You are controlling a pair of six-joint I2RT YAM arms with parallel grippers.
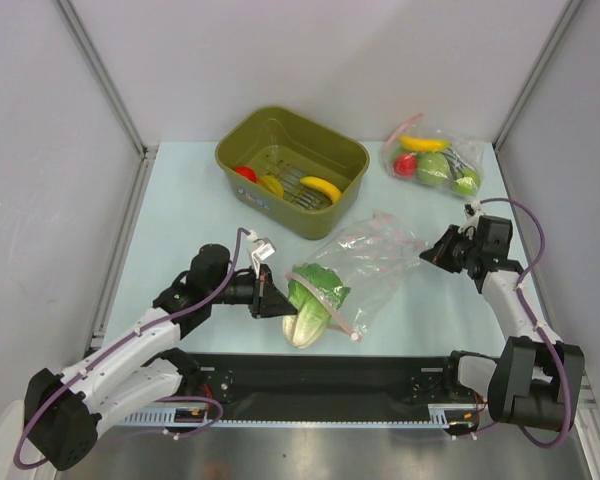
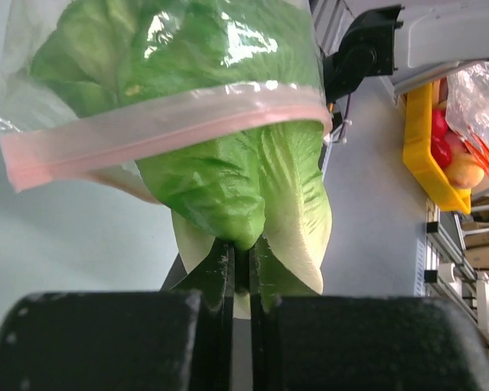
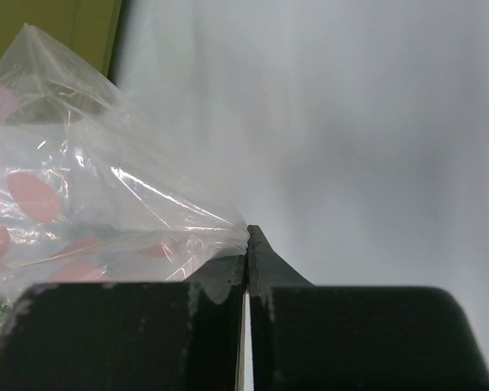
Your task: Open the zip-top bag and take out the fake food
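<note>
2 grippers pinched shut, cabbage half out of the bag

the left gripper [image 2: 243, 269] has its 2 black fingers pressed almost together on a thin pale leaf at the base of the pale green-white leafy plastic cabbage [image 2: 236, 187]. that base end sticks out past the mouth of the crinkly clear plastic zip-top bag [image 2: 147, 49], while the darker green leafy top sits inside the film. the pink zip strip [image 2: 147, 134] crosses the cabbage just above the part that is outside.

the right gripper [image 3: 246, 244] has its 2 fingers closed tight on a pulled-up fold of the bag's film at the opposite end from the mouth.

from the top camera, the bag lies in the middle of the pale blue table [image 1: 180, 220], stretched between the 2 grippers, mouth toward the left arm and closed end toward the right arm. i cannot tell whether its underside touches the table.

behind the bag stands an olive green rectangular plastic tub [image 1: 280, 113]. in it lie a yellow banana [image 1: 322, 188], a red round fruit [image 1: 245, 173] and a small yellow piece [image 1: 271, 185].

near the back right corner lies a second clear bag [image 1: 435, 160] showing a banana, a red fruit and bright green round fruits, apart from both grippers.
</note>
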